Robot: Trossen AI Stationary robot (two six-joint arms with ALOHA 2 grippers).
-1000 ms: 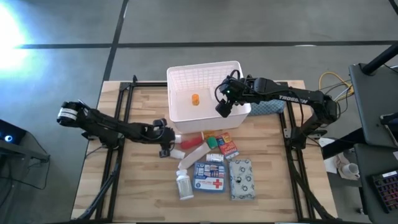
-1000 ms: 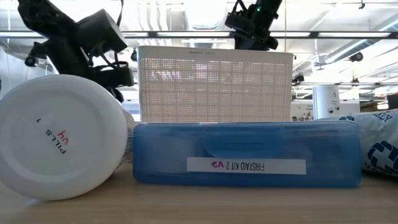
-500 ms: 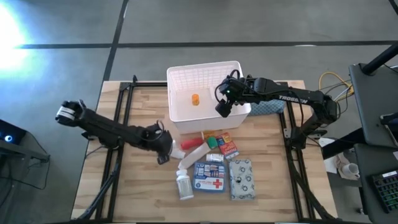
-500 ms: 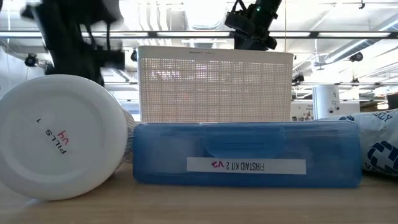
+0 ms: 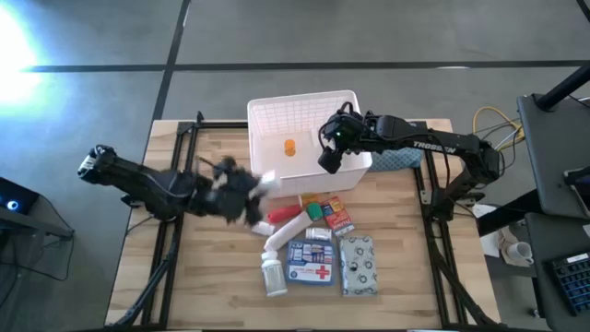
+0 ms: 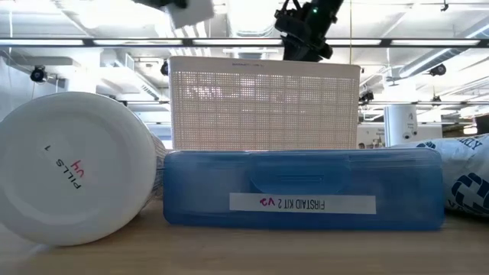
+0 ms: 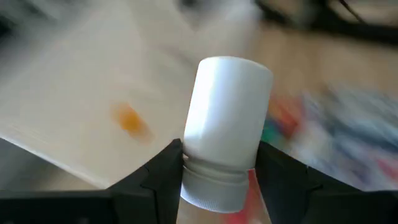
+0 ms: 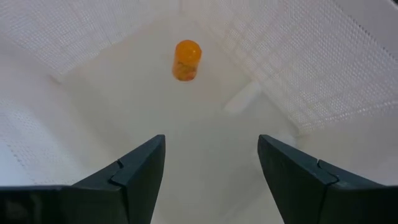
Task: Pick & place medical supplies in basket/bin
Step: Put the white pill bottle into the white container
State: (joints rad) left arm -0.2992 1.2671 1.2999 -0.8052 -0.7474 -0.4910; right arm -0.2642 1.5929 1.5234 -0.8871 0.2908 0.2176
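The left gripper [image 7: 221,180] is closed on a small white plastic pill bottle [image 7: 227,127]; its dark fingers [image 7: 163,171] clamp the ribbed cap end, and the bottle body stands out ahead of them over a smeared backdrop of table and supplies. In the high view this gripper [image 5: 251,189] is a dark blur left of centre, just beside the near-left corner of the white slotted plastic basket [image 5: 267,115], and the bottle shows only as a pale streak. The right gripper [image 8: 211,162] hangs with its jaws spread and nothing between them, over the basket's right part in the upper middle of the high view [image 5: 330,159]. A small orange vial [image 8: 186,60] lies on the basket floor with a white item near it. In the lower middle of the high view the rest sit close together on the wooden table [image 5: 184,267]: a red-and-white tube [image 5: 286,213], small red and green boxes [image 5: 324,212], a blue first-aid pouch with a red cross [image 5: 311,261], a grey patterned packet [image 5: 358,266] and a second white bottle [image 5: 273,274] lying on its side. In the low view that bottle's round base and the pouch's blue edge fill the foreground and hide the table behind them; the left gripper is cut off at the top edge, probably the blurred shape at upper left.
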